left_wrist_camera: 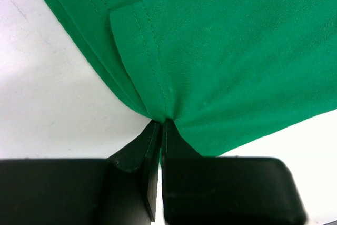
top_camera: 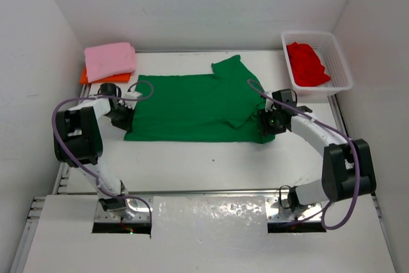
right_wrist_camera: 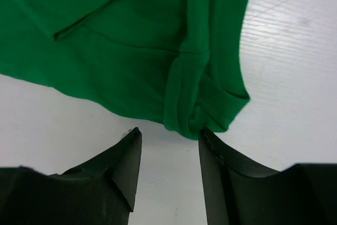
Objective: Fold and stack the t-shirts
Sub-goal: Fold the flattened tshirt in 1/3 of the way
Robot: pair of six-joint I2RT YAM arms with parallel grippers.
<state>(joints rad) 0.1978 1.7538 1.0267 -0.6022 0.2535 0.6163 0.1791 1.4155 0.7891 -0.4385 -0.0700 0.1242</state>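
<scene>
T-shirts, progress: the pink t-shirt (top_camera: 110, 61) lies folded on the orange t-shirt (top_camera: 96, 78) at the far-left corner. Mid-table, the green t-shirt (top_camera: 185, 108) lies spread, one sleeve turned in, fold unfinished. The red t-shirt (top_camera: 307, 63) sits crumpled in the basket (top_camera: 342, 73). Your left gripper (left_wrist_camera: 159, 128) pinches the green hem. Your right gripper (right_wrist_camera: 169, 136) is released, jaws parted just beside the bunched corner.

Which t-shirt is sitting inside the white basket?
The red t-shirt, crumpled in the white basket at the far right. The green t-shirt lies spread on the table; the pink t-shirt sits folded on the orange t-shirt, far left.
</scene>
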